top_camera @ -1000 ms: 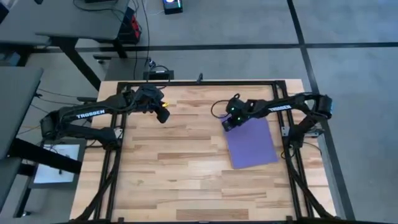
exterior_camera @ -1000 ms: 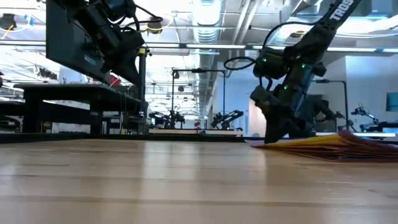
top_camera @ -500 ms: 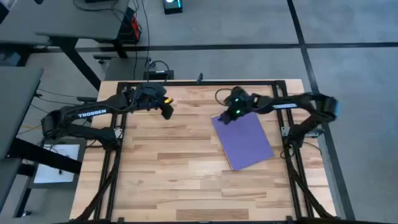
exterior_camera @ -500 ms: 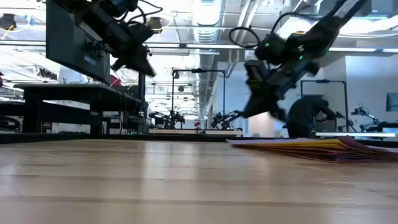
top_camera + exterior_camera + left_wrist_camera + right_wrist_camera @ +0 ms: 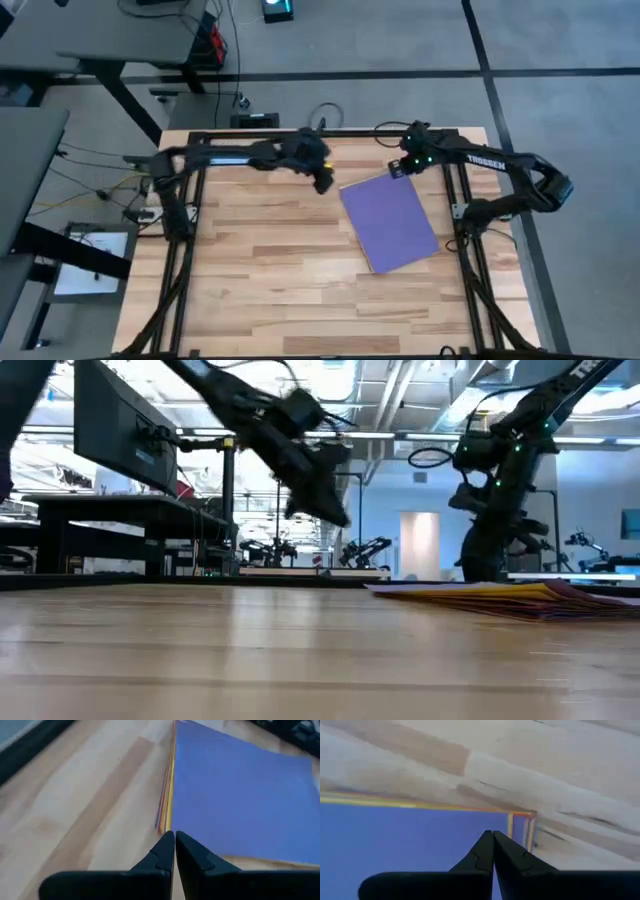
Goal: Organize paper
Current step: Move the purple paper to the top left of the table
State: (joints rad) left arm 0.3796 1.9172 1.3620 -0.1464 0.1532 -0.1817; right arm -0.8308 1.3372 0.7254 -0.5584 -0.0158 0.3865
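While both arms' fingers are clenched empty, the paper [image 5: 390, 222] lies flat right of centre, its long axis running near-far, tilted slightly left at the far end.

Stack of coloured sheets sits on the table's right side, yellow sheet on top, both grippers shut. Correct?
Not quite: the top sheet of the stack of thin coloured paper sheets is purple, as the high view shows. The rest holds: stack on the right, left gripper and right gripper shut.

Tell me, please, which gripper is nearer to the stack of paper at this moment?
Roughly equal; neither touches it. The left gripper, shut, hovers just off the stack of paper's far left corner. The right gripper, shut, hangs over its far edge, perhaps slightly nearer.
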